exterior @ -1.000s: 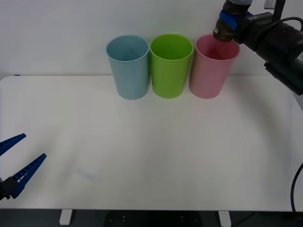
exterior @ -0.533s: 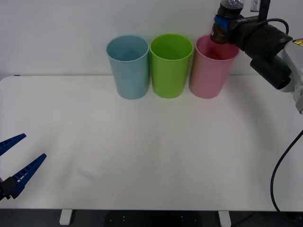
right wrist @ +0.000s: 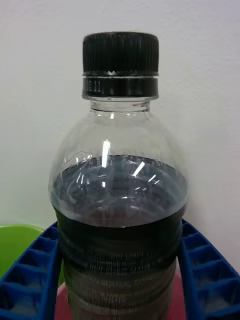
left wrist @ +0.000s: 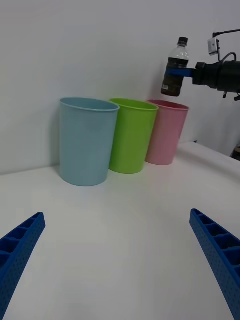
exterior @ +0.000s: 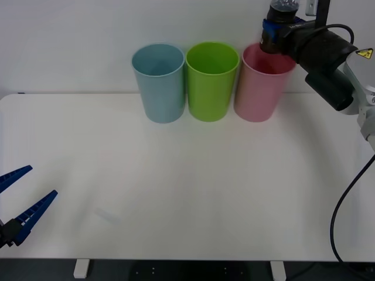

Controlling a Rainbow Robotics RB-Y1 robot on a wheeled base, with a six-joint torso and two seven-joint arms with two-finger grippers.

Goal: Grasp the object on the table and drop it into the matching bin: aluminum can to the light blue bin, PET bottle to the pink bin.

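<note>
My right gripper (exterior: pixel 273 30) is opening around the PET bottle (exterior: pixel 275 24), a clear bottle of dark liquid with a black cap, held upright just above the rim of the pink bin (exterior: pixel 261 88). Blue fingers (right wrist: pixel 35 270) touch both sides of the bottle (right wrist: pixel 120 210) at its dark label band. From the left wrist the bottle (left wrist: pixel 176 72) hangs over the pink bin (left wrist: pixel 167 131). The light blue bin (exterior: pixel 159 82) stands at the row's left end. My left gripper (exterior: pixel 23 202) stays open well above the white table's (exterior: pixel 187 193) front left.
A lime green bin (exterior: pixel 211 80) stands between the light blue and pink bins, all three touching in a row at the table's far edge before a white wall. The right arm (exterior: pixel 328 55) reaches in from the right.
The right arm has swung, carrying the bottle slightly left and down over the pink bin's rim. The left gripper has not moved.
</note>
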